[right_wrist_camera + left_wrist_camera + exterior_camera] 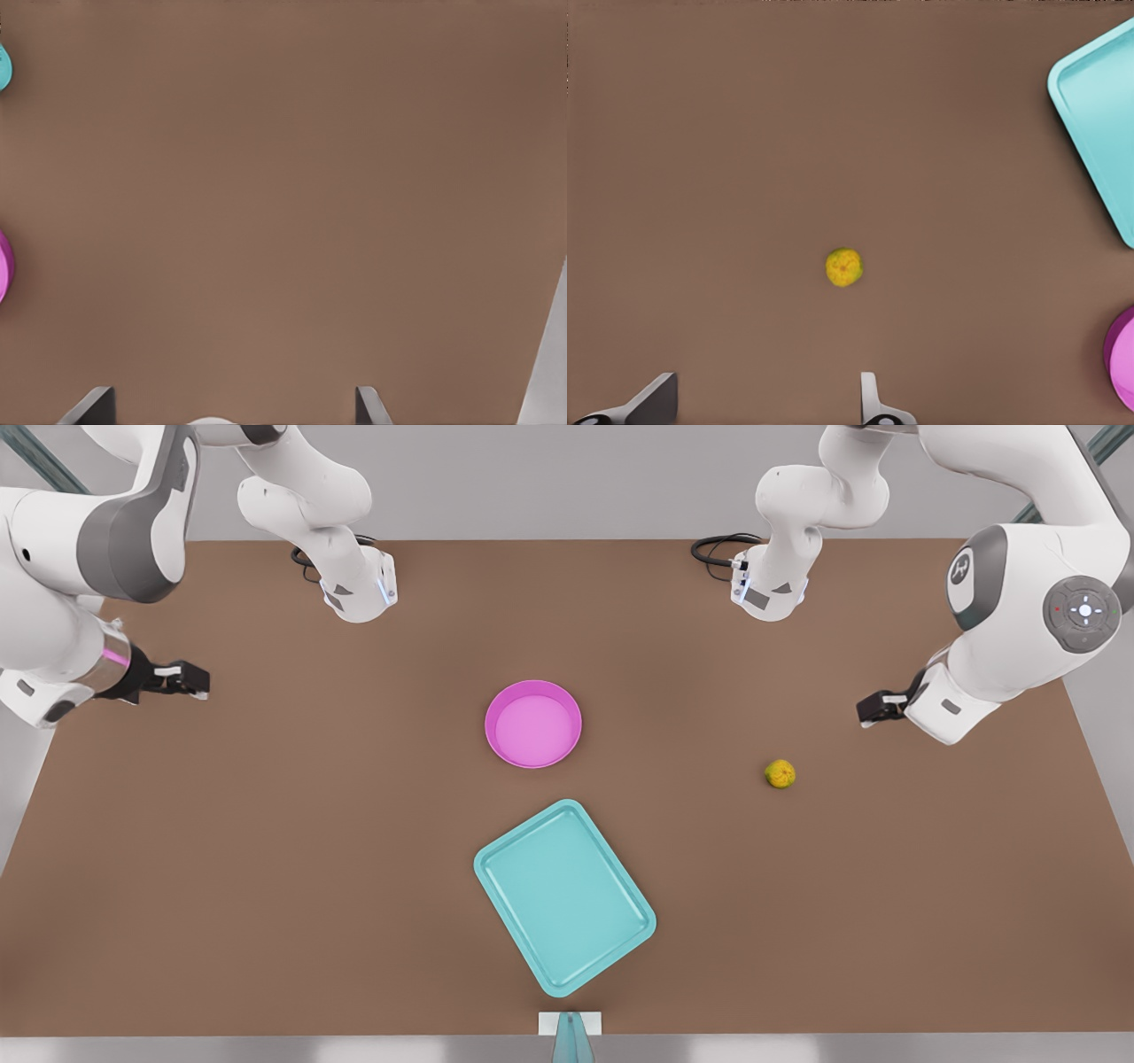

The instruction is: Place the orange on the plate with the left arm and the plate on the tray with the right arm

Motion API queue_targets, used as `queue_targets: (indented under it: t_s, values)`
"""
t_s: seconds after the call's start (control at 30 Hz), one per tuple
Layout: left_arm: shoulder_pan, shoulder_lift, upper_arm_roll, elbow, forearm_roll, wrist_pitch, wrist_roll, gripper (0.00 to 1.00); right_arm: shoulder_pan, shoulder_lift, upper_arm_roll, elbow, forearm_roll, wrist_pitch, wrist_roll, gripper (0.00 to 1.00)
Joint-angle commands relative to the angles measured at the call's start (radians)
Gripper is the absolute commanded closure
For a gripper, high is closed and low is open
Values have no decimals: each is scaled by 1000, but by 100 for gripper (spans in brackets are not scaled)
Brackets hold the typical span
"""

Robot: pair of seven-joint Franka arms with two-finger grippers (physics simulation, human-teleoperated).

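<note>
**Both grippers open above the worktop, orange and dishes untouched**

The left gripper (873, 708) hangs at the front view's right, above bare worktop (266, 850). Its fingers (873, 403) are spread wide apart and hold nothing. The orange (780, 773) lies on the worktop near this gripper, a little toward the middle of the scene and apart from the fingers; in the left wrist view the orange (844, 267) sits ahead of the open fingers, roughly in line with the gap between them.

The right gripper (182, 680) hangs at the front view's left, also over bare worktop. Its fingers (370, 405) are likewise spread wide and empty, touching nothing. From its wrist camera the edges of the plate (4, 266) and the tray (3, 69) sit off to one side, well apart from the fingers.

Nothing stands between either gripper and the things on the worktop.

The plate (533, 724) rests flat near the centre of the worktop, with nothing in it. The tray (564, 897) lies just nearer the front edge than the plate, turned at an angle, close to it but not touching, and it too holds nothing. The orange is well apart from both.
</note>
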Motion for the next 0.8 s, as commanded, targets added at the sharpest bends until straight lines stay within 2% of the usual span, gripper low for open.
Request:
queue_targets:
  t_s: [0.0, 0.07, 0.1, 0.13, 0.2, 0.27, 0.37, 0.77]
  values:
    - [1, 2, 0, -1, 2, 18, -48, 0, 1, -1, -1, 0, -3, 102, -49, 0]
    - [-21, 22, 0, -42, 0, 27, -59, 0, 3, -1, -1, 0, -3, 102, -52, 0]
    - [-53, 92, 0, -70, 0, 42, -59, 0, 3, -1, -1, 0, -1, 102, -53, 0]
    - [-74, 238, -1, -75, -10, 79, -58, 0, 3, -1, -1, -2, -1, 102, -52, 0]
    - [-84, 267, -3, -343, -12, 445, -55, 0, 1, -1, -1, -2, 0, 102, -52, 0]
    - [-101, 274, -4, -460, -13, 650, -56, 0, 1, 0, -1, -5, 0, 102, -50, 0]
    - [-99, 281, -1, -526, -12, 703, -44, 0, 0, -1, -1, -8, 5, 102, -49, 0]
    - [-56, 320, 35, -583, -4, 703, -39, 0, -3, 5, -2, -30, 6, 105, -52, 0]
